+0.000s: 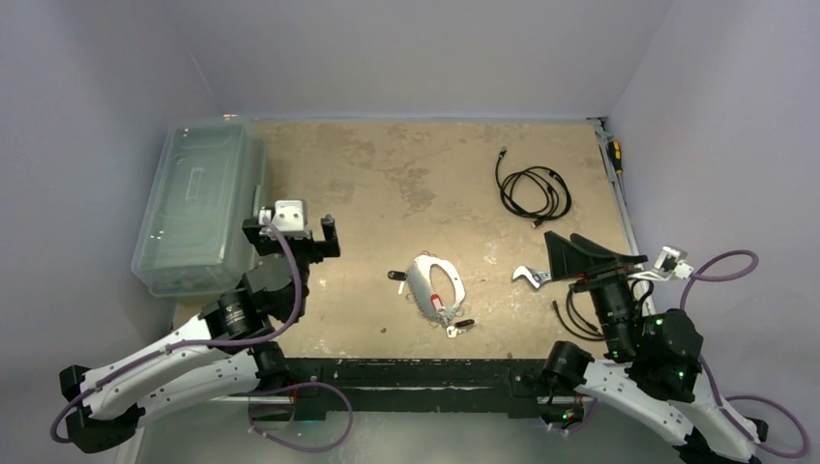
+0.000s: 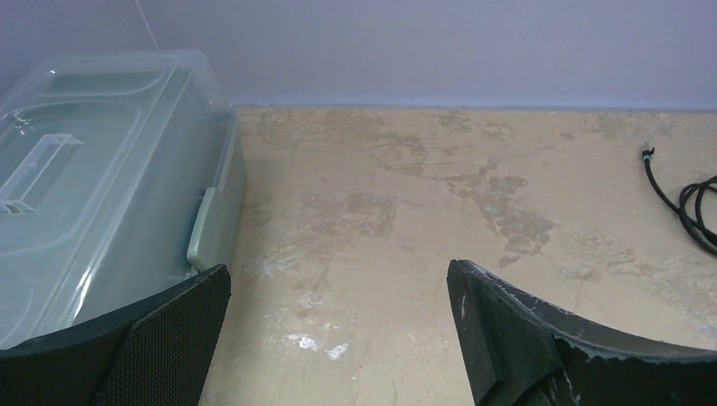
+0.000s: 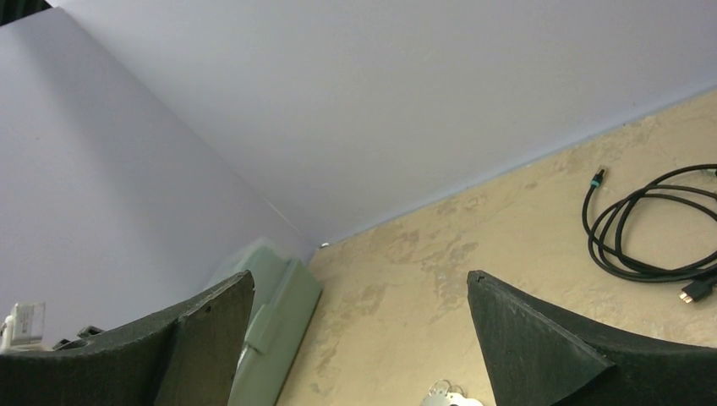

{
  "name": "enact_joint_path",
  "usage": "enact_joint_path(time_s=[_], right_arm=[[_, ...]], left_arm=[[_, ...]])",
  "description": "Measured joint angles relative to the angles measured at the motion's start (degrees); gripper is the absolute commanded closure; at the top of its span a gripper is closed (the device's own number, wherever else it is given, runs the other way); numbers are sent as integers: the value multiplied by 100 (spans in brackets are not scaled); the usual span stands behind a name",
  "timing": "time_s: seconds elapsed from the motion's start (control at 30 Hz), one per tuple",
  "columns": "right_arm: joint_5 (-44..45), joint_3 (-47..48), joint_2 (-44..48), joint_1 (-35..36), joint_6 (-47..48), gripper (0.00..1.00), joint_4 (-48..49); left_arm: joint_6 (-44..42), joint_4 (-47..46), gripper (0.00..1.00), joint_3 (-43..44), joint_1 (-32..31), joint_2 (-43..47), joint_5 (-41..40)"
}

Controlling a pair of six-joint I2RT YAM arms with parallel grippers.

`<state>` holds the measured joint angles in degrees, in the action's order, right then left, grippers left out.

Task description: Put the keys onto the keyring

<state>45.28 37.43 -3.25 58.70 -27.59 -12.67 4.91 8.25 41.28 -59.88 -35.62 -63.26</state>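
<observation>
Keyring: a pale oval loop [image 1: 425, 275] lies flat near the table's 6 o'clock edge, between the two arms and probably within reach of either.
Keys: small keys [image 1: 443, 304] cluster at the loop's 6 o'clock end; too small to tell if any is threaded.
Left gripper [image 1: 290, 235]: at the loop's 9 o'clock, fingers spread wide, empty.
Right gripper [image 1: 583, 256]: at the loop's 3 o'clock, fingers wide apart, empty, just beside a wrench [image 1: 529, 277].
</observation>
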Motion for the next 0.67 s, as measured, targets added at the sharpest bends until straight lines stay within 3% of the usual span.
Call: enact_joint_path(time_s=[0.67], right_arm=[[-461,-122,-605,20,37,1,474]], left_arm=[[-2,37,2,0,0,-391,66]])
